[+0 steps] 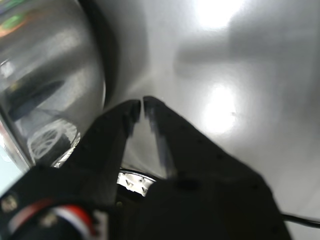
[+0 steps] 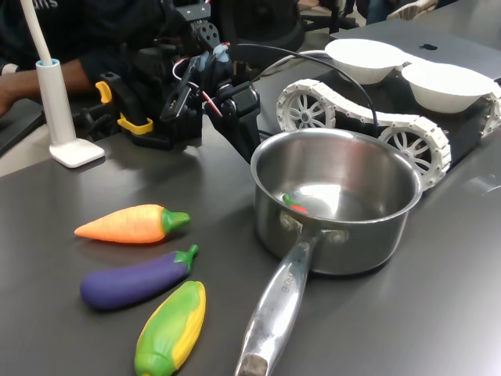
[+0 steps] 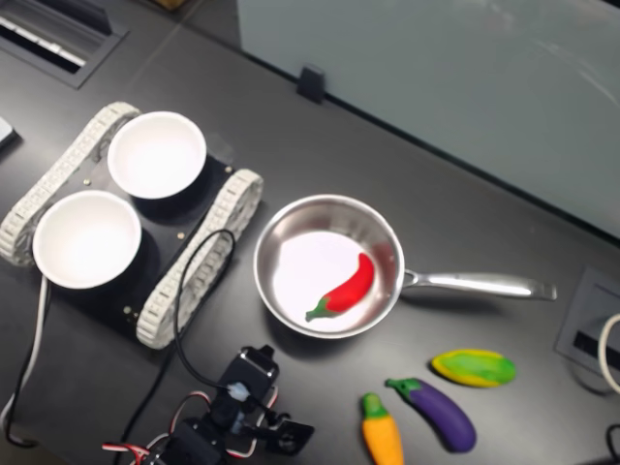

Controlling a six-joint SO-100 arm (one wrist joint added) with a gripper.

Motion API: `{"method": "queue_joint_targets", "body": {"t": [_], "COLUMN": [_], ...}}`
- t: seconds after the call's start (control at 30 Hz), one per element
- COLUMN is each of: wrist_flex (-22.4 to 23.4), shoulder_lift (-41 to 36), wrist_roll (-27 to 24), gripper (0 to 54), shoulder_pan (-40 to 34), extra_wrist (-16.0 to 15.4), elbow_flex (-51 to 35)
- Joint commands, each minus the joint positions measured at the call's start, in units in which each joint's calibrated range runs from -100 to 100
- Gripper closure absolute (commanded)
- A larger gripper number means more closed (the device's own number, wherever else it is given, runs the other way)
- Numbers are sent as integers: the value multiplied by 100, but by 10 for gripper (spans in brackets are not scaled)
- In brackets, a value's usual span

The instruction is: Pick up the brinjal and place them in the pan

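Note:
The brinjal [image 2: 137,280] [image 3: 436,412] is glossy purple with a green cap and lies on the dark table between an orange carrot [image 2: 129,223] and a green-yellow corn [image 2: 172,329]. The steel pan [image 2: 352,243] [image 3: 300,262] stands upright with a red chilli [image 3: 344,288] inside. My gripper [image 1: 142,102] [image 2: 244,141] [image 3: 291,433] is low beside the pan's outer wall [image 1: 50,75], away from the brinjal. Its black fingers meet at the tips with nothing between them.
Two white bowls [image 3: 155,153] [image 3: 85,237] sit on a tracked vehicle [image 2: 407,133] behind the pan. The pan's long handle [image 2: 278,305] points toward the corn. A white lamp base [image 2: 74,153] and a person's arm [image 2: 63,74] are at the first exterior view's left.

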Motion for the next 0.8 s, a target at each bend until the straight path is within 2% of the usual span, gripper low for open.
{"method": "queue_joint_targets", "body": {"t": [0.0, 0.77], "wrist_flex": [-184, -184], "shoulder_lift": [-66, -66], "wrist_roll": [29, 54], "gripper": [532, 533], "shoulder_pan": [-22, -22], "extra_wrist": [-48, -48], "elbow_flex": [-147, -147]}}
